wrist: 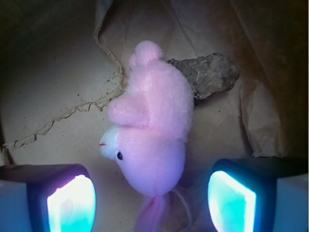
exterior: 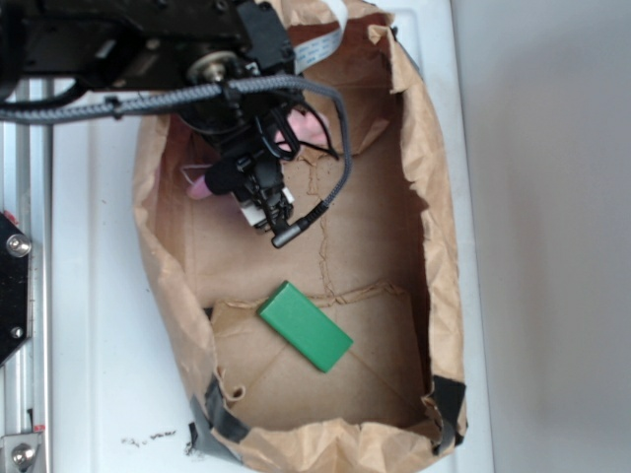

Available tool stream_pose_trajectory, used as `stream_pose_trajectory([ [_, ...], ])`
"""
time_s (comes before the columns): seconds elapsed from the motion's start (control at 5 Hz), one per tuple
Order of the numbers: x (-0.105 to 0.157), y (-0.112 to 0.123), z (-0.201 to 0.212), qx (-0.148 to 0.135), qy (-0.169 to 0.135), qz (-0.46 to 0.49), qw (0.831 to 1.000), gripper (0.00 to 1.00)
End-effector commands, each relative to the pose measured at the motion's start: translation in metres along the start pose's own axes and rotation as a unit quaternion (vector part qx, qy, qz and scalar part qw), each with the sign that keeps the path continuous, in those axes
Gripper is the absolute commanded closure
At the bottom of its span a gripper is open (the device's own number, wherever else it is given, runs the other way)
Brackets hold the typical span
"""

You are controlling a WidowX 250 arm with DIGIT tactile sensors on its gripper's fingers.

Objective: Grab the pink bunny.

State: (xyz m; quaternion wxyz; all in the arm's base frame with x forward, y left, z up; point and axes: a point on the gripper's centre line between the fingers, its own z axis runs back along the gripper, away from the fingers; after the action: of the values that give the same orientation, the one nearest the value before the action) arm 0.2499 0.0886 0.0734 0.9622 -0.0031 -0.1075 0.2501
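- A brown paper bag (exterior: 434, 197) holds a green block (exterior: 306, 326) and the pink bunny (wrist: 149, 140).
- The gripper (wrist: 152, 198) hangs over the bunny, fingers (wrist: 72, 203) spread.
- Only the wrist view shows a grey stone (wrist: 210, 75) touching the bunny.

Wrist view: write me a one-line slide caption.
Open gripper poised over the pink bunny lying on the brown paper bag floor, a grey stone just behind it.

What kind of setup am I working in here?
Probably a lab test rig: a torn brown paper bag serves as a bin on a white tabletop, holding a pink bunny, green block, and grey rock.
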Motion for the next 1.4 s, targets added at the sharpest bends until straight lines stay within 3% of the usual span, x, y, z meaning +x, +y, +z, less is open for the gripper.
stream_pose_trajectory([
  [0.0,0.014,-0.005,-0.015,-0.045,-0.014,-0.002,0.999,0.00],
  [0.4,0.012,-0.015,-0.032,-0.013,-0.036,-0.021,0.999,0.00],
  [0.6,0.010,-0.014,-0.029,-0.016,-0.048,-0.023,0.998,0.23],
  [0.8,0.008,-0.014,-0.026,-0.013,-0.044,-0.023,0.999,1.00],
  [1.0,0.006,-0.009,-0.011,-0.020,-0.051,-0.043,0.998,1.00],
  [1.2,0.006,-0.008,0.018,-0.007,-0.034,-0.082,0.996,1.00],
])
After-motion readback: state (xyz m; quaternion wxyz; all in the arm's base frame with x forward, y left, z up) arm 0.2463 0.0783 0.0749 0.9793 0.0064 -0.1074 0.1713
